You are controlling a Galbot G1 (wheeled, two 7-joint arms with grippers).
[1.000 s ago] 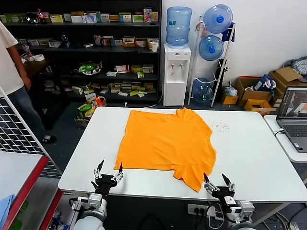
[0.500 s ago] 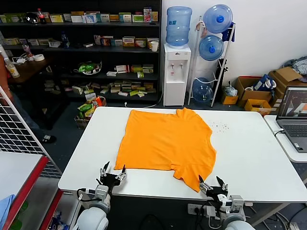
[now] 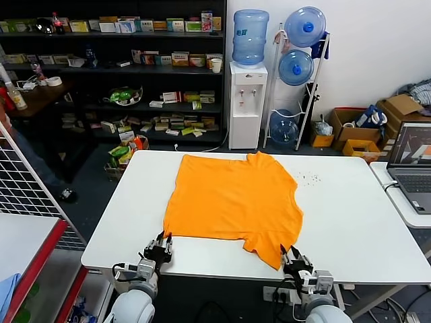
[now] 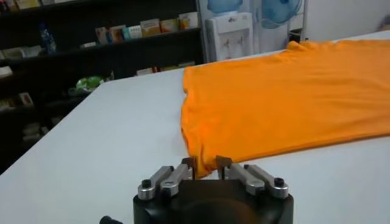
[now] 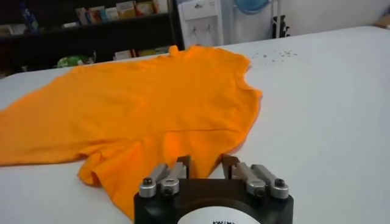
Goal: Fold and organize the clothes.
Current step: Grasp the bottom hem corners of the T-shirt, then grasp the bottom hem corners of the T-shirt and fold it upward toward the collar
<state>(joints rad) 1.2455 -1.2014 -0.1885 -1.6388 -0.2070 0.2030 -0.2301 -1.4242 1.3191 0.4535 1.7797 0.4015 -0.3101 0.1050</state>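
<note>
Grippers, my left [image 3: 160, 246] and right [image 3: 294, 258], part-open at the lower frame edge beside the bright orange cotton T-shirt [image 3: 232, 202]; a shallow pinch could slip off its hem.

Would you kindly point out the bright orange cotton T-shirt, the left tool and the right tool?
bright orange cotton T-shirt [image 3: 232, 198], head view, chest middle.
left tool [image 4: 206, 162], left wrist view, between fingertips.
right tool [image 5: 206, 161], right wrist view, between fingertips.
</note>
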